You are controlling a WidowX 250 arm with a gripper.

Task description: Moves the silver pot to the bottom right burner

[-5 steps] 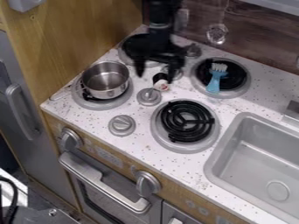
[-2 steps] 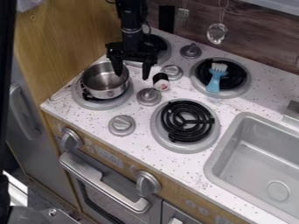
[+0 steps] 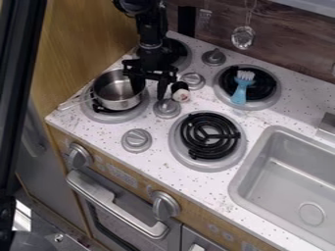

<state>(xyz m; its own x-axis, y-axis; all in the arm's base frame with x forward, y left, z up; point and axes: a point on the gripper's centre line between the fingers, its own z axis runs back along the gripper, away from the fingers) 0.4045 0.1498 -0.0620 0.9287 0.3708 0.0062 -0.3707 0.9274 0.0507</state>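
Observation:
My gripper [image 3: 148, 90] hangs over the right rim of the silver pot, open, one finger at the pot's right side and the other outside it to the right. The silver pot [image 3: 116, 100] stands upright on the front left burner [image 3: 97, 115], its handle pointing left. At the bottom right, the burner [image 3: 208, 136] has a black coil and nothing on it.
A small dark and white object [image 3: 180, 91] lies just right of the gripper, near grey knobs [image 3: 167, 108]. On the back right burner [image 3: 273, 94] rests a blue brush [image 3: 241, 90]. The sink [image 3: 288, 176] is at the right.
The gripper has come left and down from above the back of the stove to the pot's right rim. The pot has barely moved, if at all.

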